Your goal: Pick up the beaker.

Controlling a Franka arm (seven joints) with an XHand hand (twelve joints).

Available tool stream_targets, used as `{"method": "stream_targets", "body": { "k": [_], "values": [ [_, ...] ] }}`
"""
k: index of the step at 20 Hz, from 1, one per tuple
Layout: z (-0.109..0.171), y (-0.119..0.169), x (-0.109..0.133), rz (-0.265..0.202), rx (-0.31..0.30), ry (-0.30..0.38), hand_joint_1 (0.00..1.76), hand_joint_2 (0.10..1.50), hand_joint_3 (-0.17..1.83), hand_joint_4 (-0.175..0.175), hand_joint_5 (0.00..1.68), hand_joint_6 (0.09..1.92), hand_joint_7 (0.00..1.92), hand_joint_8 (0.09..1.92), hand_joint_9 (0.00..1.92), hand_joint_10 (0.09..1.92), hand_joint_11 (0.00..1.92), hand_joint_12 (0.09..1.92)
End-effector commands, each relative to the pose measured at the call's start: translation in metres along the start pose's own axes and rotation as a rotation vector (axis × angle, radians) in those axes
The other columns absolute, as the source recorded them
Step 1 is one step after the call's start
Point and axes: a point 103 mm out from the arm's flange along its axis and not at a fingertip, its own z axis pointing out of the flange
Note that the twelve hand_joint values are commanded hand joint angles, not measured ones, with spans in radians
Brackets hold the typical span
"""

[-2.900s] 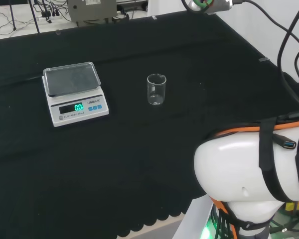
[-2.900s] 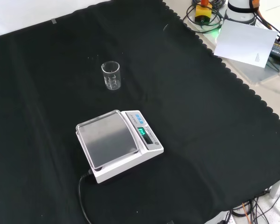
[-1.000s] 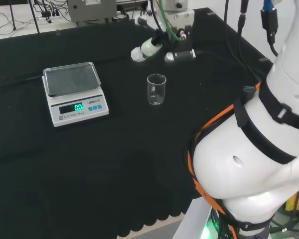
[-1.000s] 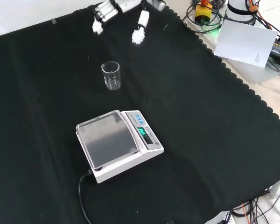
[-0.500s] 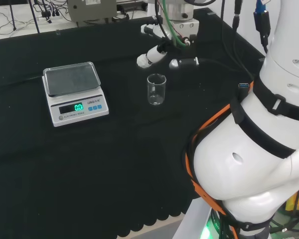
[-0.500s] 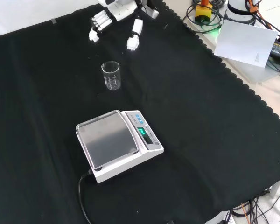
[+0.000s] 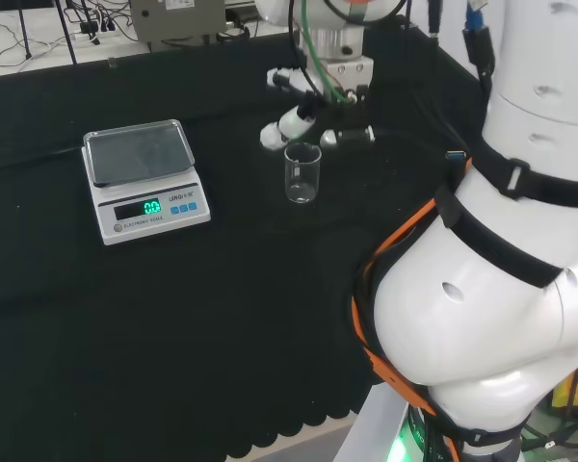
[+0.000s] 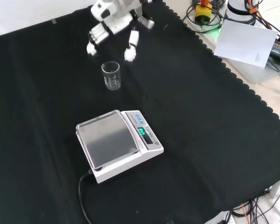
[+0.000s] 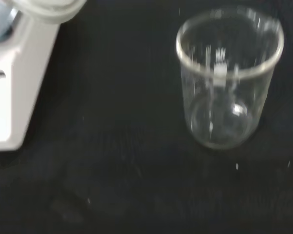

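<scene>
Glossy white rounded arm links (image 7: 482, 318) wear black straps and orange cable; the hand (image 8: 113, 21) has white fingers.

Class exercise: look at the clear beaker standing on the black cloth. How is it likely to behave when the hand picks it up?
The beaker looks empty, so it is probably light for its size. Its smooth, clear wall suggests that the fingers could slip on it. It stands upright and taller than it is wide, so a sideways nudge might tip it; if it is glass, it may break.

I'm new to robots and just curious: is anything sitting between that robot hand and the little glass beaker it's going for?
Nothing visible. The hand hovers open just beyond the beaker, with bare black cloth between them. The scale stands on the beaker's other side.
</scene>
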Motion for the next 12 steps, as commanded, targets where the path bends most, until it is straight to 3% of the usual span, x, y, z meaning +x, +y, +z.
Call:
{"method": "stream_targets", "body": {
  "k": [1, 12],
  "values": [
    [0.046, 0.025, -0.009, 0.003, 0.070, 0.023, 0.68, 0.84, -0.15, 0.035, 0.00, 0.09, 0.00, 0.46, 0.05, 0.87, 0.00, 1.11],
    [0.069, 0.031, -0.018, 0.027, 0.137, 0.003, 0.68, 0.84, -0.15, 0.043, 0.01, 0.09, 0.00, 0.44, 0.03, 0.87, 0.00, 1.07]
  ]
}}
